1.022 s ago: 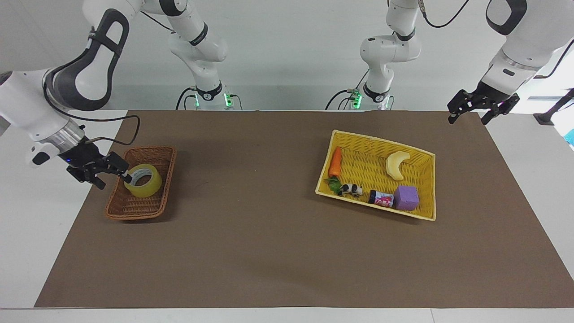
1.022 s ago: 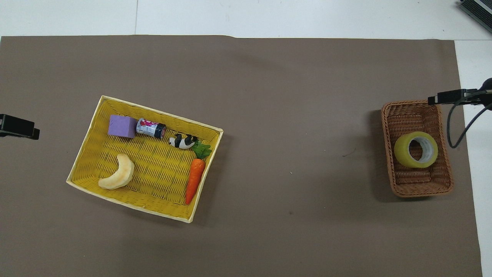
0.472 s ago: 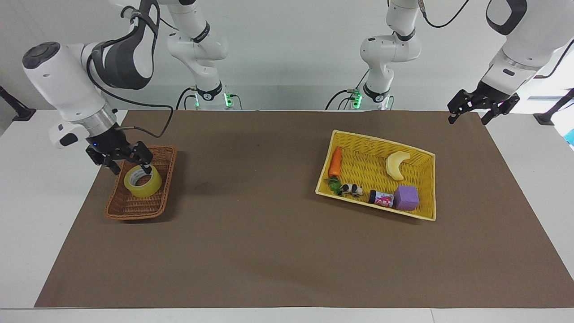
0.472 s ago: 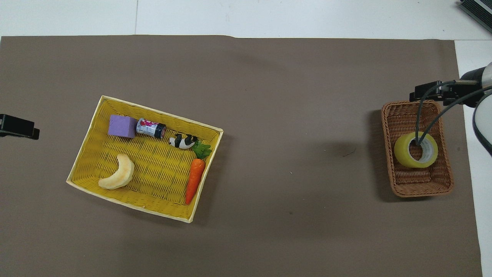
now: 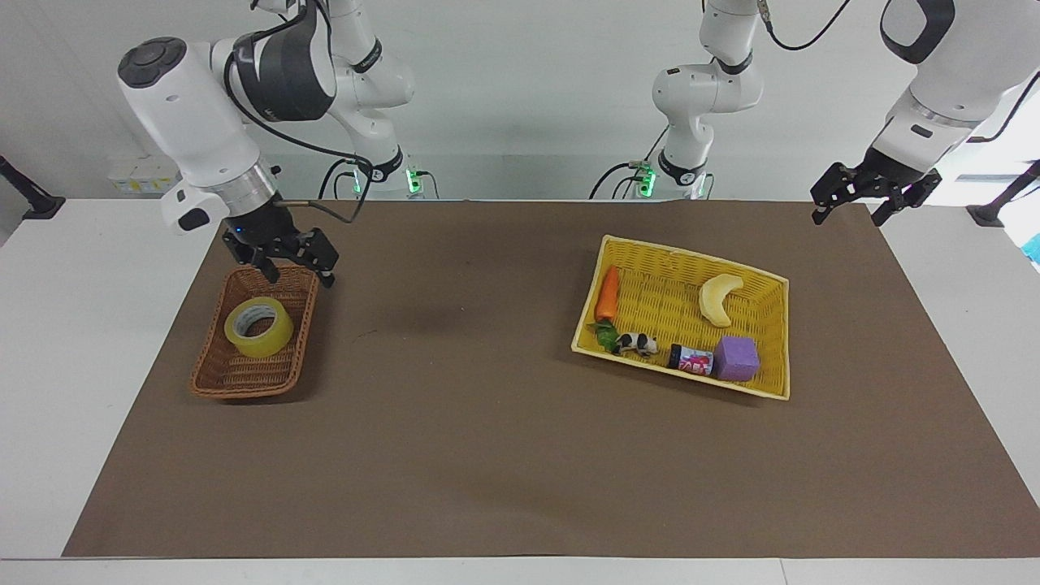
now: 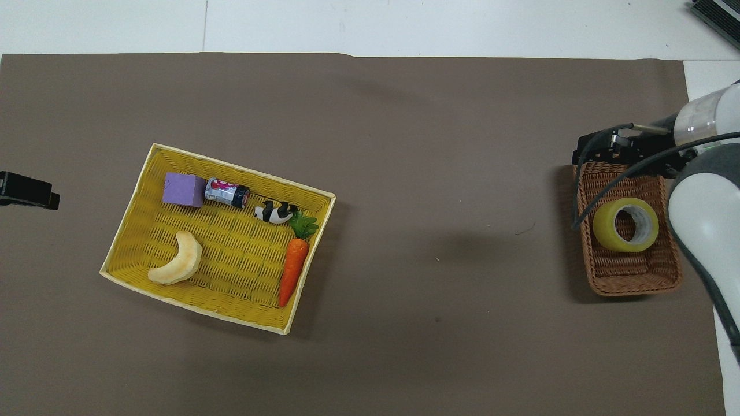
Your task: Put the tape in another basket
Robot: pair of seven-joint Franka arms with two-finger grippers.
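- tape [image 5: 259,327] is lying flat in the brown basket [image 5: 218,380], left of frame in the facing view, core hole facing up
- right hand [image 5: 290,262] is hanging spread and empty over that basket's upper rim; left hand [image 5: 860,198] is waiting upper right, fingers apart
- tape looks light, stiff, slick outside; I'd pinch the wall, one finger inside the core
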